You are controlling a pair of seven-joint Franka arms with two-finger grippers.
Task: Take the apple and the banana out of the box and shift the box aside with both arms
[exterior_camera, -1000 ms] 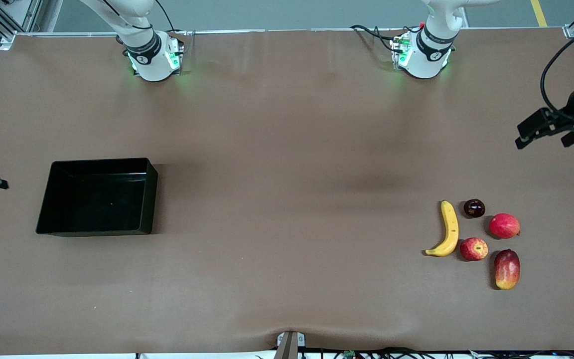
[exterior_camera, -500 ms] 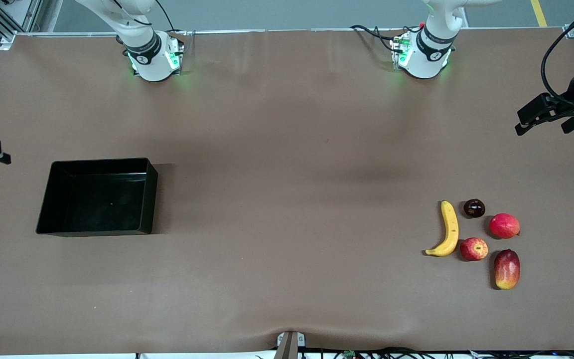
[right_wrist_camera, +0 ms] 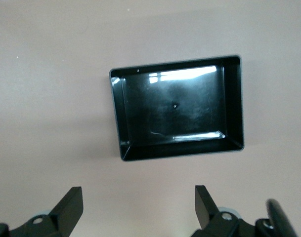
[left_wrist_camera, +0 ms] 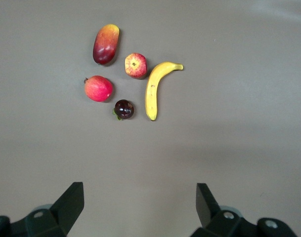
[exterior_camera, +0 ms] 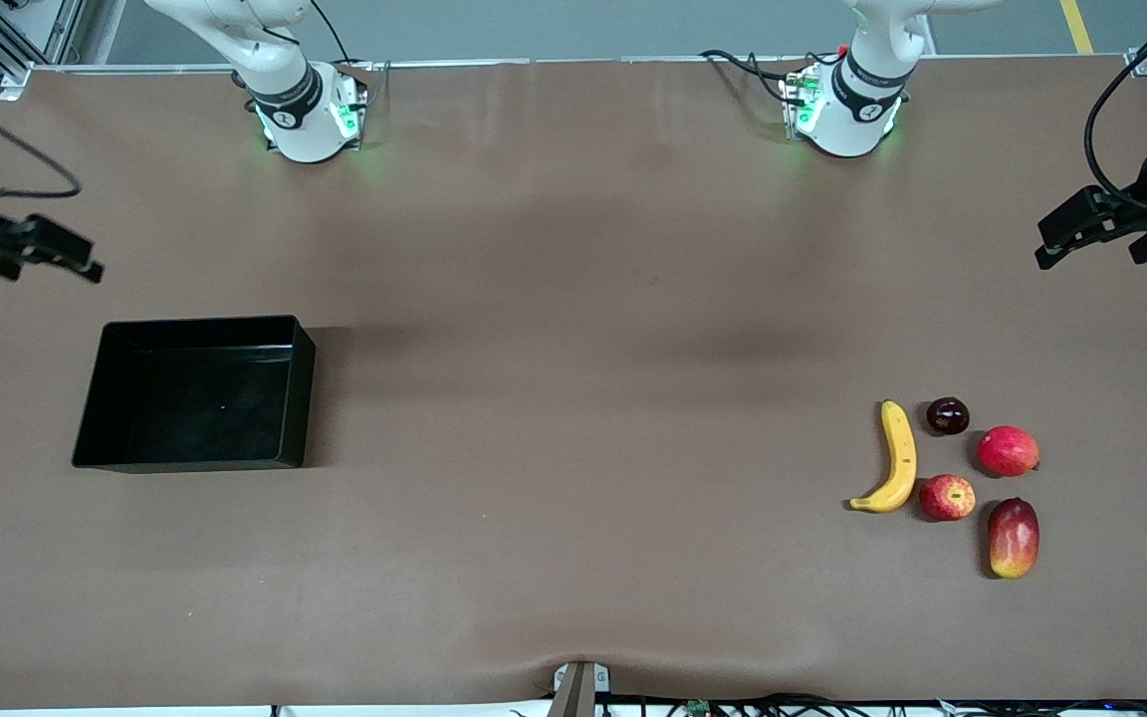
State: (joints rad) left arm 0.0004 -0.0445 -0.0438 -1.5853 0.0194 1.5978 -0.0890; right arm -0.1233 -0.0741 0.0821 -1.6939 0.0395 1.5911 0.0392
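Two task fruits already lie outside the black box (exterior_camera: 195,393): the banana (exterior_camera: 894,458) and the apple (exterior_camera: 947,497) sit touching or nearly so on the brown table (exterior_camera: 573,299), toward the left arm's end and its camera-side edge, among a mango (exterior_camera: 1014,537), a larger pinkish-red fruit (exterior_camera: 1008,450) and a small dark plum-like fruit (exterior_camera: 947,415). The box stands empty toward the right arm's end.

Judging by its glossy plastic, the box should be light, stiff and slippery (thin low walls, so best pinched over the rim on its two short walls, one gripper each). The apple would roll; the banana takes a grip across its middle.

Both arms hang high over the table's end edges: the left gripper (exterior_camera: 1096,234) and the right gripper (exterior_camera: 21,249), each spread wide and holding nothing.

The right wrist view shows the box's bare floor from above; the left wrist view shows small gaps between the fruits.
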